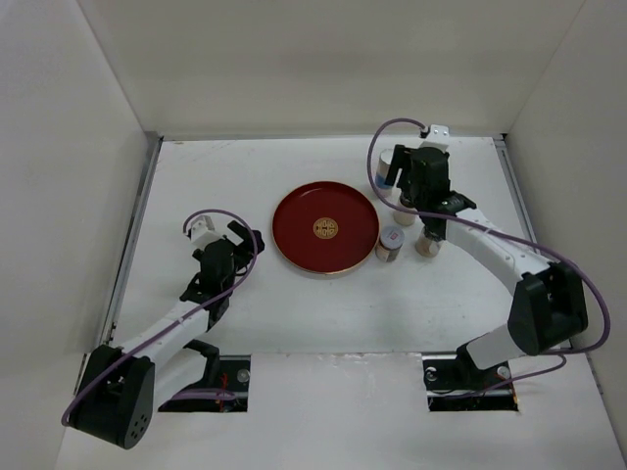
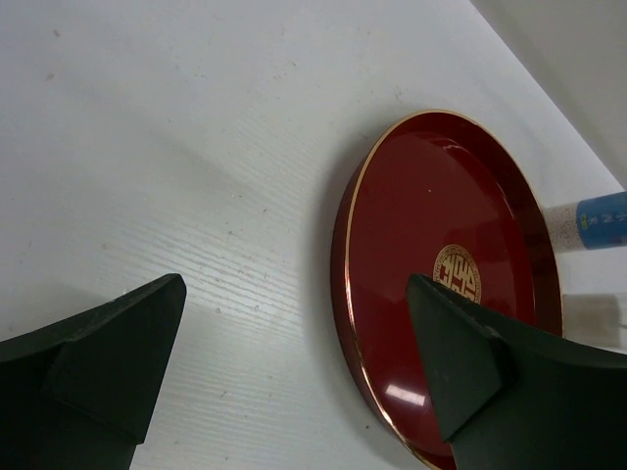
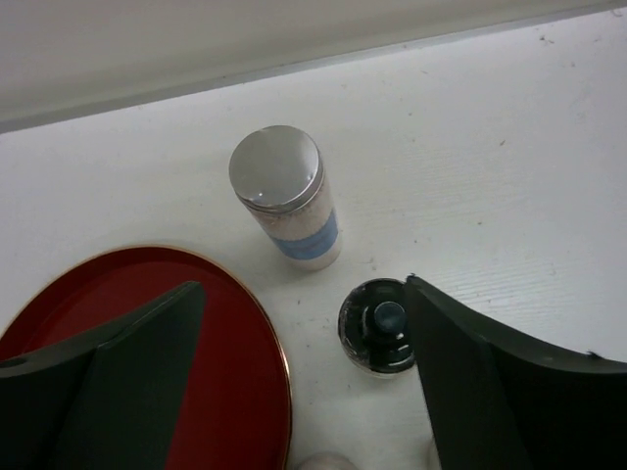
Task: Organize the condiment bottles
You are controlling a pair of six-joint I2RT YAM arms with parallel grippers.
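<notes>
Right gripper [image 3: 305, 284], fingers spread, hangs over condiment bottles [image 1: 389, 243] clustered just right of red tray [image 3: 147, 362]. Dark-capped bottle [image 3: 377, 338] stands upright between its fingers, nearer the right one; blue-banded white bottle [image 3: 289, 201] upright, farther off. Left gripper [image 2: 296, 284] also spread, left of tray

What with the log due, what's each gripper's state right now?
Left gripper: open, holding nothing, jaws by the round red tray.
Right gripper: open, holding nothing, over a small dark-capped bottle.
</notes>
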